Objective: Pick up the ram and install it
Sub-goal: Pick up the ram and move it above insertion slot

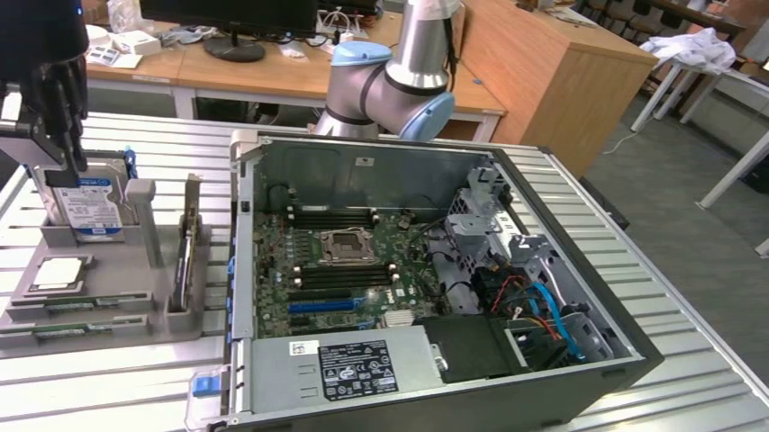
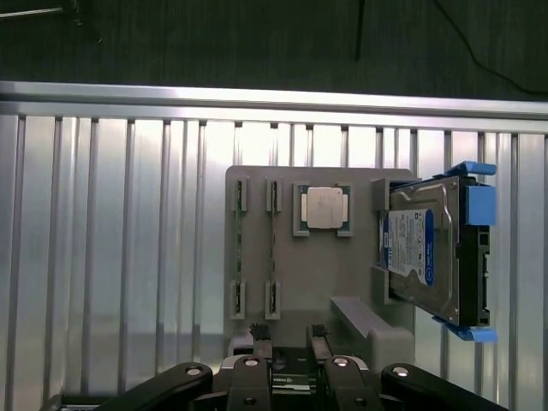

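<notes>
**Robot hand open above a parts holder, ram in its slots**

A grey parts holder (image 1: 135,308) (image 2: 336,276) sits on a ribbed metal tabletop (image 1: 96,382) (image 2: 103,257). The ram (image 1: 75,307) (image 2: 273,295), a long, narrow green stick, lies in a slot of the holder right beside a square silver processor (image 1: 60,273) (image 2: 325,208). A second ram stick (image 1: 60,331) (image 2: 240,295) lies in the slot next to it, at the holder's outer edge, parallel to the first.

At the holder's opposite end from the sticks, a blue-labelled hard drive (image 1: 90,202) (image 2: 419,248) stands upright on its edge.

The hand (image 1: 63,155) (image 2: 287,330) hangs above the holder, clear of it. In the exterior view it is over the hard drive end. In the wrist view its two dark fingers (image 2: 257,336) stand apart with an empty gap between them. The hand is released and grips nothing.

Towards the exterior view's right, an open computer case (image 1: 625,353) lies just beside the holder on the same tabletop. Its green motherboard (image 1: 301,270) faces up. The robot arm (image 1: 402,81) rises behind the case.
</notes>
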Controlling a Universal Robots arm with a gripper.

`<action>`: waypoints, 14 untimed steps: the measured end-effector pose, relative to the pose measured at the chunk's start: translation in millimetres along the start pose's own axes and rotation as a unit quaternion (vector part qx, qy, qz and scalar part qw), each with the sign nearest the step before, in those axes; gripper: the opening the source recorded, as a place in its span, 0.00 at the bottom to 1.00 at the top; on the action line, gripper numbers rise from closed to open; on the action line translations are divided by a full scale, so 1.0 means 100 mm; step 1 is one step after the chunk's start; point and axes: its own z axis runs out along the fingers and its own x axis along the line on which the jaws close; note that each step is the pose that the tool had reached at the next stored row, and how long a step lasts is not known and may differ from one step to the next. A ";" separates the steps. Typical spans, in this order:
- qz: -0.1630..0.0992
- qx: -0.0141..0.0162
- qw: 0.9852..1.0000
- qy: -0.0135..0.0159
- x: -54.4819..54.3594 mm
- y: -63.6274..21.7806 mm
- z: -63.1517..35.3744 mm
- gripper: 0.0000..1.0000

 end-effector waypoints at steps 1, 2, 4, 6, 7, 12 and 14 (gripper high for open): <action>0.000 0.000 1.000 0.000 0.00 0.000 0.012 0.30; 0.000 0.000 1.000 0.000 0.00 -0.001 0.024 0.30; 0.000 0.000 1.000 0.000 0.00 -0.002 0.051 0.30; 0.000 0.000 1.000 0.000 0.00 -0.003 0.076 0.30; 0.000 0.000 1.000 0.000 0.00 -0.003 0.088 0.30; 0.000 0.000 1.000 0.000 0.00 -0.006 0.147 0.30; 0.000 0.000 1.000 0.000 0.00 -0.007 0.170 0.30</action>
